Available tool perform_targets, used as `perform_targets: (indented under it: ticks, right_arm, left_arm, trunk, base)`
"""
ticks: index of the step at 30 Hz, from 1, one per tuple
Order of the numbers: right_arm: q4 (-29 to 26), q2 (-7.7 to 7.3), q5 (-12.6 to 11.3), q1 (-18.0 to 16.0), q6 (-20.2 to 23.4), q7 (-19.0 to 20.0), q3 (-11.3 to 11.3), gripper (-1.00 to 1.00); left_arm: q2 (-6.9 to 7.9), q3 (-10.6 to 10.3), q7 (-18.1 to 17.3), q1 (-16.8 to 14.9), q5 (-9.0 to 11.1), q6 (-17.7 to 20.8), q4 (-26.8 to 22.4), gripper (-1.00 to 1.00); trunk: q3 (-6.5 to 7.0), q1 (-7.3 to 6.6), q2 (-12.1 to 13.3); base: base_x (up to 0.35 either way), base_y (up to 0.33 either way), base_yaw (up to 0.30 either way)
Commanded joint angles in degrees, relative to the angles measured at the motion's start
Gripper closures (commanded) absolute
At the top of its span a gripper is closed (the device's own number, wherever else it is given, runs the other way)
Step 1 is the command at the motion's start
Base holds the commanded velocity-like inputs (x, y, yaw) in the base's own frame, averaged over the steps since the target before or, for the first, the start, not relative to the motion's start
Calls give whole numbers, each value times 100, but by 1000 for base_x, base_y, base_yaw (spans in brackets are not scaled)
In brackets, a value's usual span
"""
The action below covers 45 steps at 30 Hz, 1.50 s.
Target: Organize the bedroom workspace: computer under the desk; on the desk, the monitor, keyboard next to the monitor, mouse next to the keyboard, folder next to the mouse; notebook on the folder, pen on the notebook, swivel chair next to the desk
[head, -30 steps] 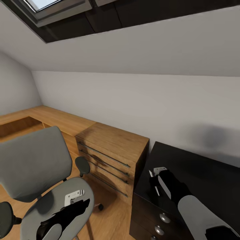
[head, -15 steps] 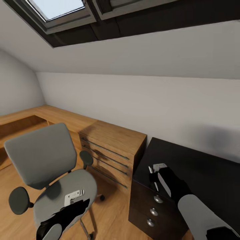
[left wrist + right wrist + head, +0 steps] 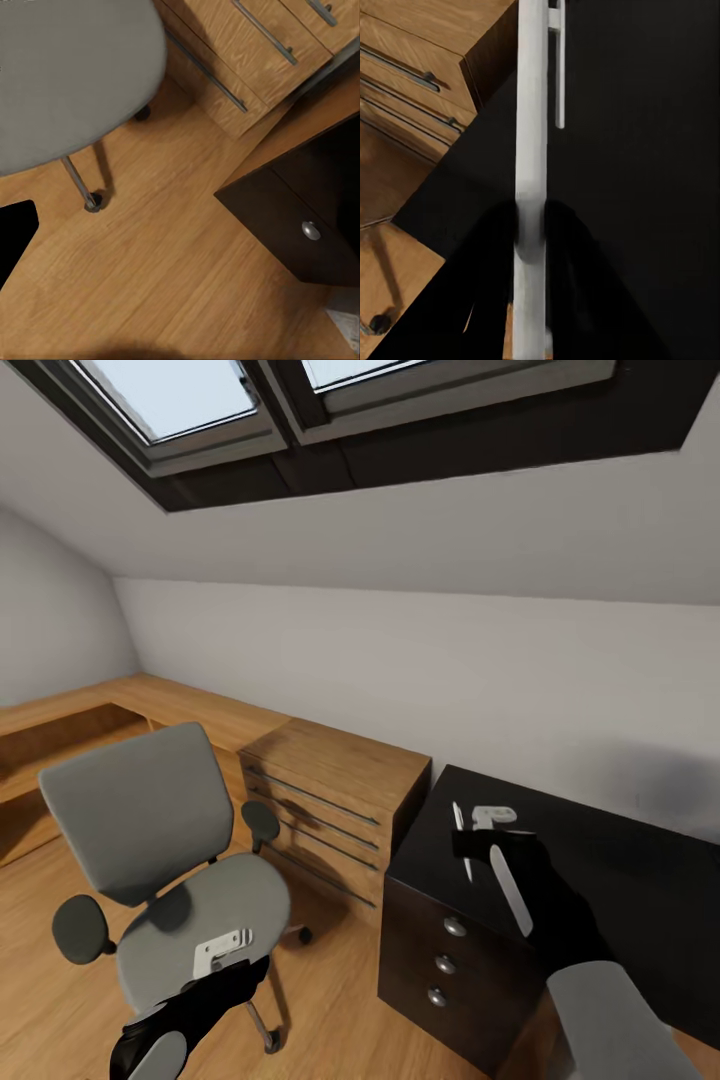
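Nearest, the left gripper (image 3: 222, 952) is seen hanging over the front of the swivel chair (image 3: 150, 830), whose grey seat lies bare; whether its fingers are spread or pressed together cannot be told. The wooden floor (image 3: 165, 255) is seen beneath it, smooth enough for the castors to roll freely, so the chair is judged easy to push but apt to drift. Further on, the right gripper (image 3: 531, 225) is held over the near corner of the desk (image 3: 620, 860), its black fingers (image 3: 495, 247) pinched on the white pen. It is judged light and fairly stiff. The pen (image 3: 559, 75) is carried over the black top. Being thin and slippery, it would best be pinched at mid-length. Beyond stand the wooden dresser (image 3: 340, 770), the white wall and the skylights (image 3: 180, 390)
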Motion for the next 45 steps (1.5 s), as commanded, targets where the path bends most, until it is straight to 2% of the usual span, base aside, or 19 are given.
perform_targets:
  ticks: [1,4,6,7,9,12,15,26,30,35,45]
  right_arm:
    - [-42,-8,-103,5,27,-10,6,100]
    - [-154,-9,-259,64,27,-11,0,100]
    - [-157,-8,-263,67,26,-12,-14,100]
    - [-158,-8,-265,67,26,-12,-177,100]
    - [-158,-8,-265,67,27,-12,-289,100]
    - [-152,-2,-265,68,26,-12,-351,100]
    - [-151,0,-265,68,26,-12,-356,100]
    - [-122,1,-265,68,23,-58,-366,100]
    - [-115,15,-268,68,18,-319,-369,100]
    - [-121,18,-295,68,17,-368,-371,100]
    - [-123,18,-346,68,17,-482,-399,100]
  left_arm:
    - [5,-12,53,-5,46,2,-8,-100]
    - [5,-17,53,-5,32,-4,-14,-100]
    - [5,-21,53,-6,29,-6,-16,-100]
    - [5,-27,50,-6,28,-18,-16,-100]
    - [3,-28,46,-5,28,-23,-16,-100]
    - [-3,-184,49,-6,21,-31,-16,-100]
    - [-4,-232,51,-6,20,-33,-16,-100]
    - [-5,-275,43,-6,38,-32,64,-100]
    - [-4,-275,51,-6,29,-33,106,-100]
    - [-10,-275,52,-6,34,-34,114,-100]
    - [-11,-275,53,-6,25,-34,115,-100]
  trunk:
    - [11,-22,37]
    - [65,-88,157]
    - [103,-132,237]
    - [123,-154,277]
    - [163,-198,358]
    - [224,-264,478]
    - [285,-330,598]
    - [308,-330,598]
    - [310,-330,598]
    - [310,-330,598]
    - [334,-330,598]
  base:
    - [-6,-3,0]
    - [-2,-1,0]
    - [0,0,-77]
    - [0,0,-244]
    - [0,0,-264]
    - [0,0,-279]
    - [0,0,-283]
    - [0,14,-266]
    - [-68,236,-61]
    - [-96,226,-6]
    - [-11,24,-103]
